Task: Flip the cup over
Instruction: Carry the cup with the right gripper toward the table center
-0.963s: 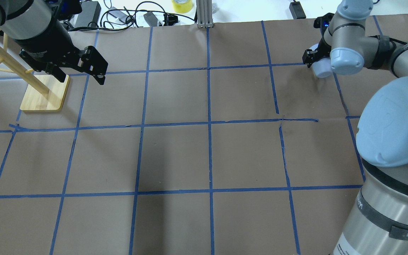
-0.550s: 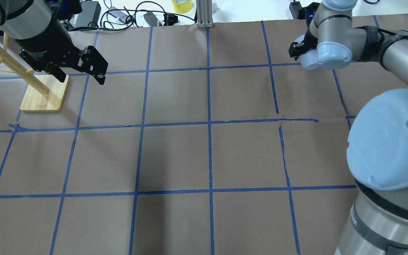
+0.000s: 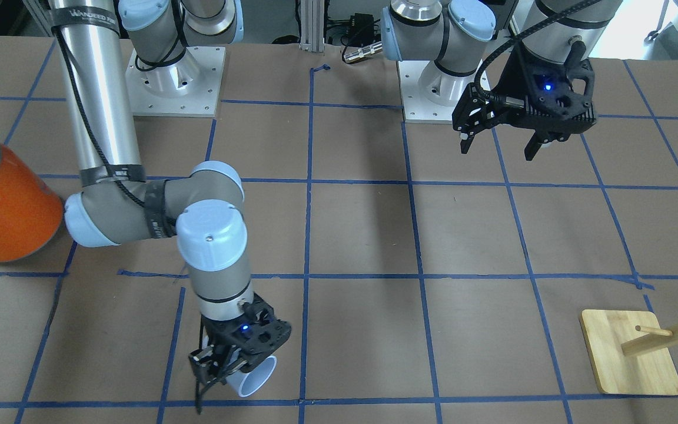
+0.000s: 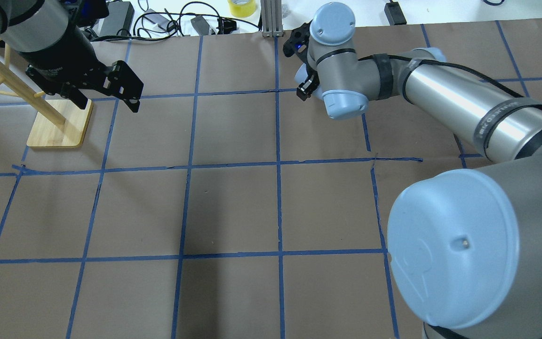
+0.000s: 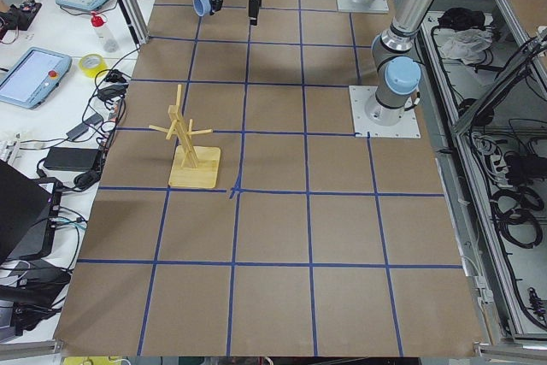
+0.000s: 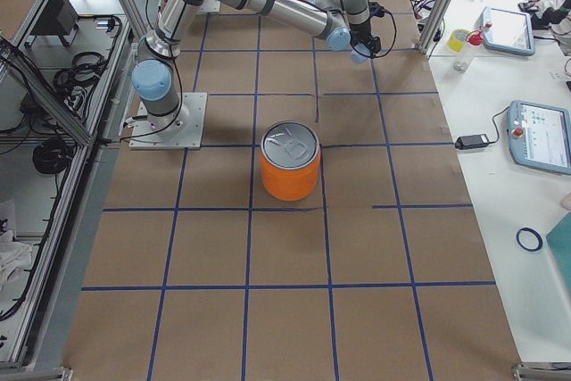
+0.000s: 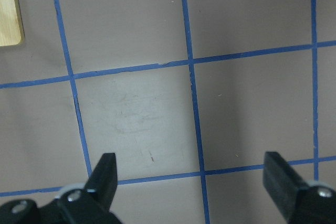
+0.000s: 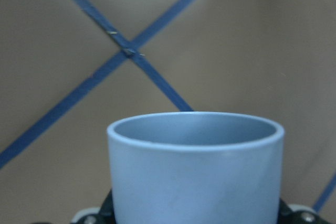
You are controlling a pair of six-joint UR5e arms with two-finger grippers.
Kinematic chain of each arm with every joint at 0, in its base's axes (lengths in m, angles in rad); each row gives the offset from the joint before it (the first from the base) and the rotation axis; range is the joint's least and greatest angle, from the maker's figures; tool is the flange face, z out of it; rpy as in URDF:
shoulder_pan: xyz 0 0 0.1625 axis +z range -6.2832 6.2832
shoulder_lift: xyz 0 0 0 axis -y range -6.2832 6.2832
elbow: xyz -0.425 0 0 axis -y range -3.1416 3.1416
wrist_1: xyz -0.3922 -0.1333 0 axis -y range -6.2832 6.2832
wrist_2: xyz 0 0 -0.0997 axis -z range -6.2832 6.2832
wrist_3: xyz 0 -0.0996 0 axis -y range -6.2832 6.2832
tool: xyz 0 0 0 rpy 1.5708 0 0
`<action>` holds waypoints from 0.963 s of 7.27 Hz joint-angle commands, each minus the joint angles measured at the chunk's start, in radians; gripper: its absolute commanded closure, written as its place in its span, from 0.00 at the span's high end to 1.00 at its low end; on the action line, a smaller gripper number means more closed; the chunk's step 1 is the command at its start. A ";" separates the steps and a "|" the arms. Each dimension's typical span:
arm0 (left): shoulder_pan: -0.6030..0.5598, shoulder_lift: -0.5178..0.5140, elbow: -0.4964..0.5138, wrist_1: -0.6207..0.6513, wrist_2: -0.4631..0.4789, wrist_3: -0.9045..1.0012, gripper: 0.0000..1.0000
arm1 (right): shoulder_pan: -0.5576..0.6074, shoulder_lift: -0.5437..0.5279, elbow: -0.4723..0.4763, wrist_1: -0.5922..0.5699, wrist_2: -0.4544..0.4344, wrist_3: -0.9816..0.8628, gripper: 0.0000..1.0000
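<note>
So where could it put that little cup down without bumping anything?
The middle squares of the table are bare, from the orange can across to the wooden rack. The patch below the cup is bare too. It is tighter near the can and the rack.

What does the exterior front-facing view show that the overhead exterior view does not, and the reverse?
Only front-facing: the large orange cylinder with a silver top and the arms' white base plates. Only overhead: the yellow tape roll and black power adapter beyond the brown-papered table. Both: the small pale blue plastic cup held in the right gripper, the open left gripper, and the wooden stand's flat base.
</note>
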 commanded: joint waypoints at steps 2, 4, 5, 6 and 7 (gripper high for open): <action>0.000 -0.002 0.000 0.000 0.001 0.000 1.00 | 0.138 0.038 0.006 -0.038 -0.002 -0.345 0.00; 0.000 -0.001 0.000 0.000 0.002 0.000 1.00 | 0.196 0.058 0.007 -0.080 0.007 -0.456 0.00; 0.000 -0.002 0.000 0.000 0.001 0.000 1.00 | 0.205 0.060 0.009 -0.103 0.008 -0.537 0.00; 0.002 -0.002 -0.002 0.000 -0.001 0.000 1.00 | 0.215 0.076 0.010 -0.102 0.013 -0.564 0.00; 0.000 -0.003 -0.002 0.000 -0.001 0.000 1.00 | 0.216 0.081 0.010 -0.095 0.069 -0.576 0.00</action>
